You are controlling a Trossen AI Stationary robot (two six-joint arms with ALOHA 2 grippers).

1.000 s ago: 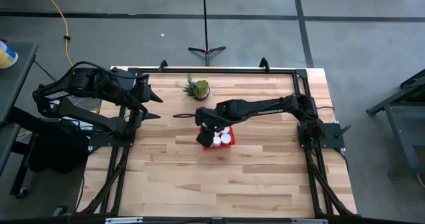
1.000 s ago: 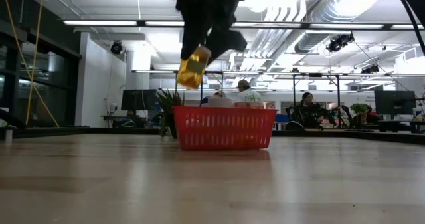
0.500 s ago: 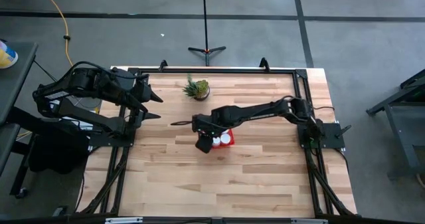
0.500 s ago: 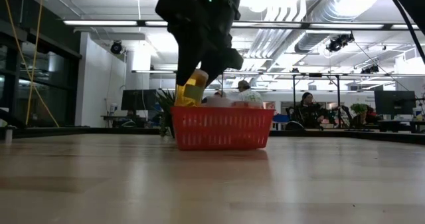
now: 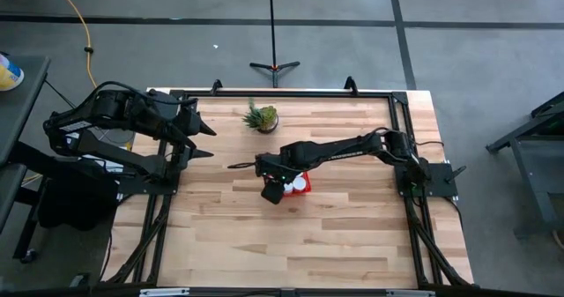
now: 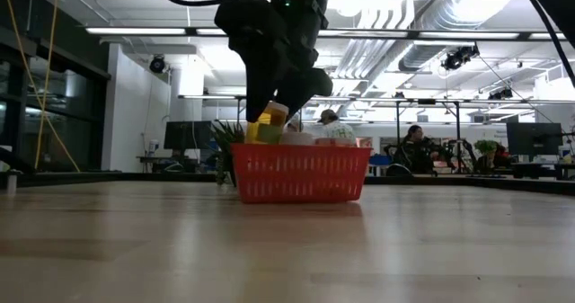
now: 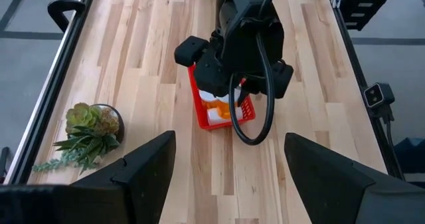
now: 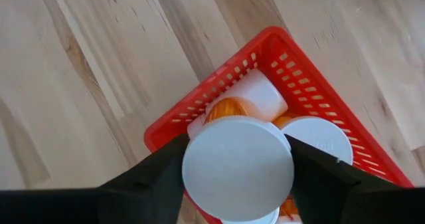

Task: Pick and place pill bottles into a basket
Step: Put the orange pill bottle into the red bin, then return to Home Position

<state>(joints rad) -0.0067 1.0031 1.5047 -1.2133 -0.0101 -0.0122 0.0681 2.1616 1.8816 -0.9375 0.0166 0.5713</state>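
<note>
Lowering a bottle (image 8: 238, 168) into the basket (image 8: 319, 98), the right hand (image 6: 274, 114) gripped it; release came next.

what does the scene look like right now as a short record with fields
right gripper: over the basket's end, fingers either side of a pill bottle
pill bottle in gripper: white cap facing the wrist camera, lowered to the basket rim
basket: red, on the table, other bottles already inside
left gripper: open, waiting at the table's left edge
plant: beyond the basket, apart from it
</note>
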